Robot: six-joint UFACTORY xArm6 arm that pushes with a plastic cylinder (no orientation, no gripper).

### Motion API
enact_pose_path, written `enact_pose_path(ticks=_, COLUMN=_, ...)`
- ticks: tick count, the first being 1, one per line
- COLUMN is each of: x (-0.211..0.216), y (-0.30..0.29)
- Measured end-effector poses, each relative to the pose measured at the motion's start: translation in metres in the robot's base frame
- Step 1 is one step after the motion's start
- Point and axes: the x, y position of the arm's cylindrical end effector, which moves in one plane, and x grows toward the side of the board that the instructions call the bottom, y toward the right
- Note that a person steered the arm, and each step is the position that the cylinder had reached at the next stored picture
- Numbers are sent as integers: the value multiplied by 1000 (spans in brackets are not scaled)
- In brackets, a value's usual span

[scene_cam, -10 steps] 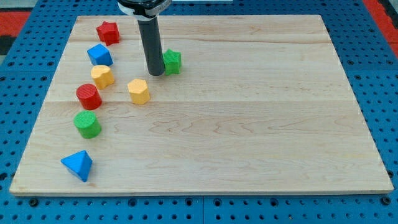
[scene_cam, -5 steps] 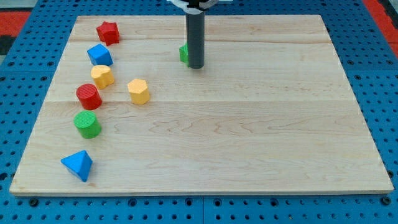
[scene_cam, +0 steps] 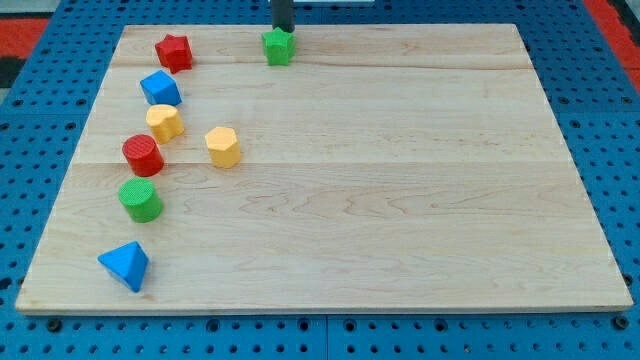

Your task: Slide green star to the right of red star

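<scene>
Green star (scene_cam: 279, 46) moved up-left; tool tip (scene_cam: 284, 31) touching its top edge.

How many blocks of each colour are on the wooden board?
Red: 2, the red star and red cylinder
Blue: 2, one and another
Yellow: 2, one and another
Green: 2, the green star and green cylinder
Total: 8

Far edge of worktop (scene_cam: 400, 200): green star (scene_cam: 279, 46) right of red star (scene_cam: 173, 51), well apart, my tip (scene_cam: 283, 30) just behind.
Down the left side, far to near: blue block (scene_cam: 160, 88), yellow block (scene_cam: 164, 122), red cylinder (scene_cam: 142, 155), green cylinder (scene_cam: 140, 200), blue pyramid (scene_cam: 125, 265); yellow hexagon (scene_cam: 223, 146) right of the column.
</scene>
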Motion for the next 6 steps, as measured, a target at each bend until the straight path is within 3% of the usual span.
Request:
enact_pose_path(ticks=2, x=5, y=1)
enact_pose_path(ticks=3, x=2, y=28)
enact_pose_path(ticks=5, x=63, y=33)
enact_pose_path(ticks=6, x=70, y=17)
